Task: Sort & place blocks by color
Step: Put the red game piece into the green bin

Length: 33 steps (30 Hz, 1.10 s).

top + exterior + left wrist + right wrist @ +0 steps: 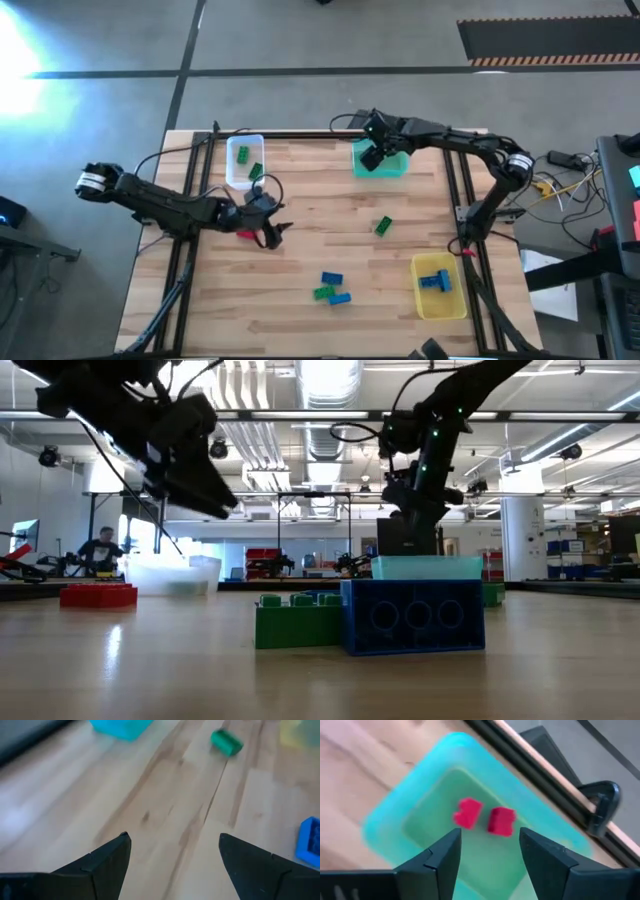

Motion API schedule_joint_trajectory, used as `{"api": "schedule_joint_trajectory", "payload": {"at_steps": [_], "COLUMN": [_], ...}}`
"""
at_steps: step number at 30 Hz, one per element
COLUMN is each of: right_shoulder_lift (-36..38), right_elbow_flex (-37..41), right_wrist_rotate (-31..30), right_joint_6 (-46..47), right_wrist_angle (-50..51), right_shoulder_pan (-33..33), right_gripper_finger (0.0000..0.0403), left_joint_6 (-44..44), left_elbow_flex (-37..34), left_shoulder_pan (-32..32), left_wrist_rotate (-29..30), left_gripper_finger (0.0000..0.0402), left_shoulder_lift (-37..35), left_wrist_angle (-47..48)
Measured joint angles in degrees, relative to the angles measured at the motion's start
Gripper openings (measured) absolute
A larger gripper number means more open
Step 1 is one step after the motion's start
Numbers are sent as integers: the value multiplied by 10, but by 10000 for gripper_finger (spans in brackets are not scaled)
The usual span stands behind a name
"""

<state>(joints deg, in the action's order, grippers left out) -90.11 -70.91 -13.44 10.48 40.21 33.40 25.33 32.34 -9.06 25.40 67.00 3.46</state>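
Right wrist view alone shows red blocks (484,817), seemingly two, inside teal bin (395,815)

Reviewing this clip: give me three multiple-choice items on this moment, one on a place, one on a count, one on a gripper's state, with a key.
1. Where is the right gripper?
A. Over the teal bin
B. Over the yellow bin
C. Over the clear bin

2. How many red blocks lie in the teal bin?
A. None
B. Two
C. Five

3. How is the left gripper?
A. Shut on a green block
B. Shut and empty
C. Open, holding nothing

Key:
1 A: the high view shows it above the teal bin at the table's far edge.
2 B: the right wrist view shows two red pieces side by side on the bin floor.
3 C: the left wrist view shows its fingers apart with bare wood between.
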Motion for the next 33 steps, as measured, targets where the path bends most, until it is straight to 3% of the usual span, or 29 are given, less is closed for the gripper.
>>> {"api": "schedule_joint_trajectory", "payload": {"at_steps": [13,25,29,33], "right_shoulder_lift": [12,12,12,12], "right_elbow_flex": [0,0,1,1], "right_wrist_rotate": [0,-1,-3,-23], "right_joint_6": [4,1,0,-4], "right_wrist_angle": [-42,-76,-83,-92], "right_shoulder_pan": [-145,-206,-228,-250], "right_gripper_finger": [153,136,136,136], "left_joint_6": [318,333,344,357], "left_elbow_flex": [7,14,10,7], "left_shoulder_pan": [0,-1,-1,-1], "left_wrist_rotate": [-14,-76,-76,-48], "left_gripper_finger": [285,282,253,199], "left_shoulder_lift": [0,1,2,21], "left_wrist_angle": [366,446,451,451]}}
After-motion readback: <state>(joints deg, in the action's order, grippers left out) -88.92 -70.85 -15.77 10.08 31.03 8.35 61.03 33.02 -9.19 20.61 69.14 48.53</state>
